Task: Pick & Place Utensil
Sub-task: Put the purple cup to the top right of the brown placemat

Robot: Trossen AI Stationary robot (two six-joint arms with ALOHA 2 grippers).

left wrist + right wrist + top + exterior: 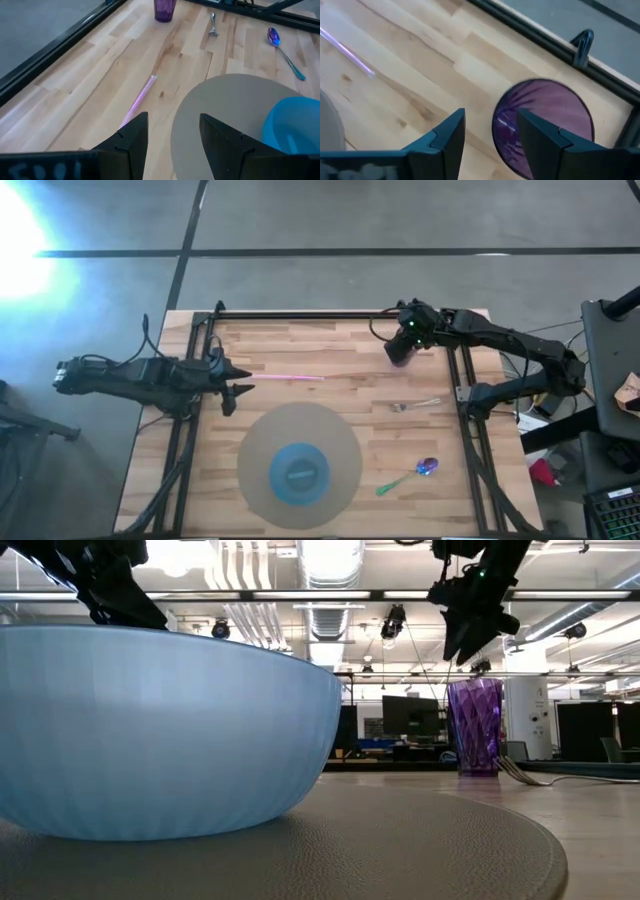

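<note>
A silver fork (412, 406) (212, 25) lies flat on the wooden table, right of centre. A spoon (408, 476) (285, 47) with a purple bowl and a green handle lies nearer the near edge. A pink straw (290, 377) (140, 100) lies flat near the middle. My left gripper (243, 384) (172, 120) is open, hovering by the straw's left end. My right gripper (403, 345) (490, 117) (465, 645) is open, hanging above an upright purple cup (474, 727) (545, 125) without touching it.
A blue bowl (298, 472) (150, 730) stands on a round grey mat (260, 440) (220, 110) at the near middle of the table. Black frame rails (300, 315) run along the far, left and right edges. Bare wood lies between the mat and the cup.
</note>
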